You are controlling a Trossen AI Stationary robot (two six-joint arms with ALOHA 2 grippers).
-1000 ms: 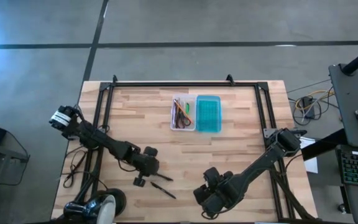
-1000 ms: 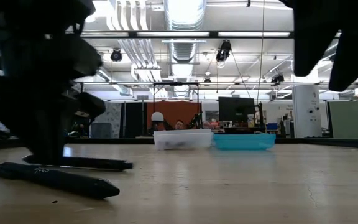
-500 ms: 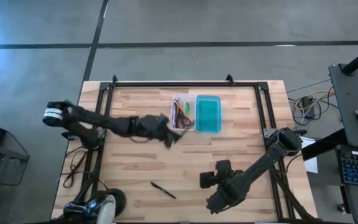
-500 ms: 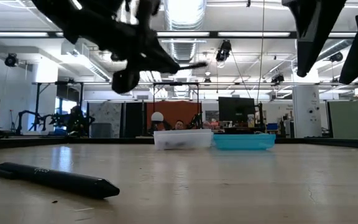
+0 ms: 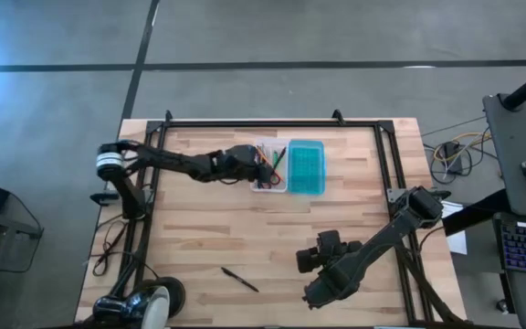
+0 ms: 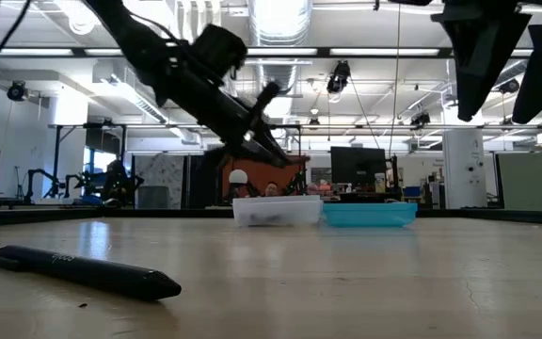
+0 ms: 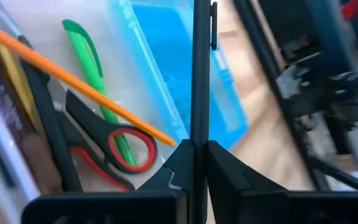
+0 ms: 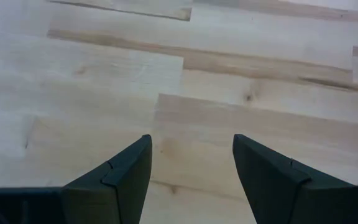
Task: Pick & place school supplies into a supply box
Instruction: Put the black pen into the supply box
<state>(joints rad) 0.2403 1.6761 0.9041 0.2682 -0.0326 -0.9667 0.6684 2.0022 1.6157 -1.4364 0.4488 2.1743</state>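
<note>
High view: you have the left gripper extended over the clear half of the supply box, which sits open near the table's far edge with its teal lid folded flat alongside; this reach places the carried item above the compartment for release; the right gripper waits near the front edge, well apart from the box; one dark pen lies on the bare wood near the front, between the two arm bases, far from either claw.

Low view: the left gripper hangs above the box, tilted down toward it, a thin dark pen projecting upward from it; the loose pen lies flat in the foreground.

Left wrist view: the fingers are clamped together on the held pen, its shaft running straight out between them; below lie the red-handled scissors, a green marker and an orange pencil, already in the compartment; the pen is not yet among them.

Right wrist view: the right fingers stand apart over bare wood, holding nothing; expect the loose pen to be the remaining item.
</note>
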